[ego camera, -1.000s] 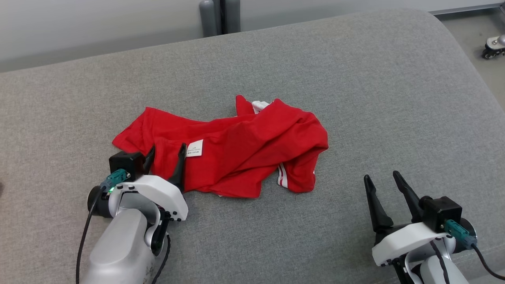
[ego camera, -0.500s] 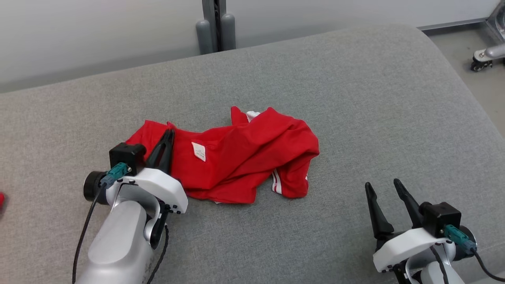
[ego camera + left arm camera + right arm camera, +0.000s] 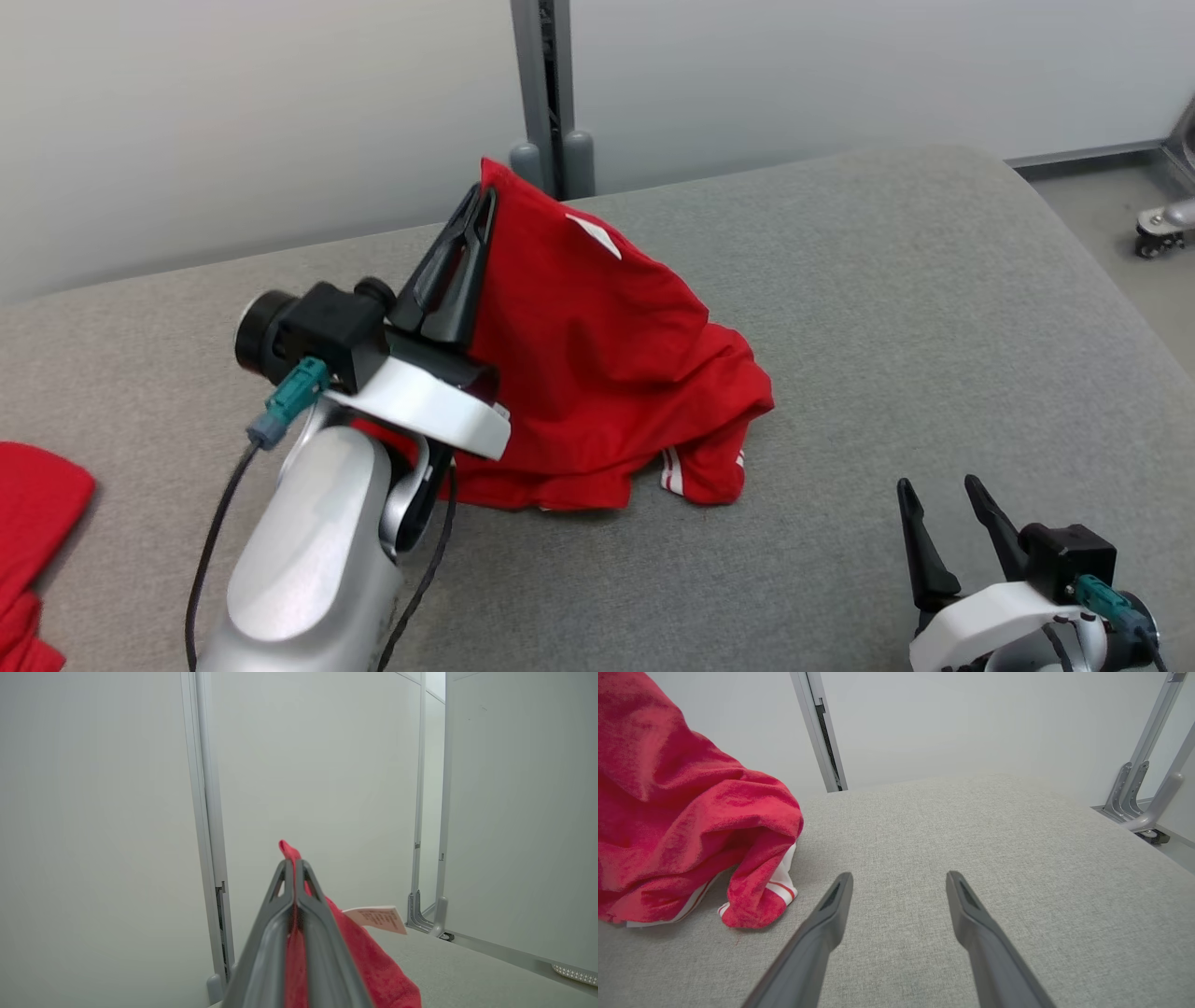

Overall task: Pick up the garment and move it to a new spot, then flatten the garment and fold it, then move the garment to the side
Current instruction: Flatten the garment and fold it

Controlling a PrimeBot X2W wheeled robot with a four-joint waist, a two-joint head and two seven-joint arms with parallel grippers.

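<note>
Head view: the left claw [image 3: 484, 198] is pinched shut on an edge of the red garment [image 3: 607, 355], holding it up; the rest lies on the grey cushion [image 3: 887, 308]. The right claw [image 3: 938, 485] is wide open, empty. Left wrist view shows print on the white tag [image 3: 376, 919].

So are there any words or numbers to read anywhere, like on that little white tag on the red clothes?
White tag on the red garment: rows of tiny dark print, too small and blurred to read.
In the head view the same tag looks plain white, with no letters to make out.
Nothing else here has readable words, numbers or signs.
</note>
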